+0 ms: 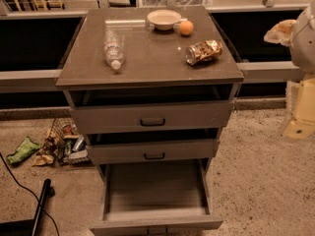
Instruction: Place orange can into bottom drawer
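Atop cabinet [147,58], orange can [204,52] on side; bottom drawer [155,191] open; jaws at right edge, well apart.

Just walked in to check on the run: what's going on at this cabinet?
The robot's end effector hangs at the right edge of the view, apart from the cabinet and touching nothing. The orange can lies on its side on the cabinet top, near an orange fruit, a bowl and a plastic bottle. The bottom drawer is pulled open, with nothing visible inside; the can is not yet placed.

The orange can [204,52] is mottled gold-brown, bottom drawer [155,191] grey, gripper [299,116] at right edge cream.
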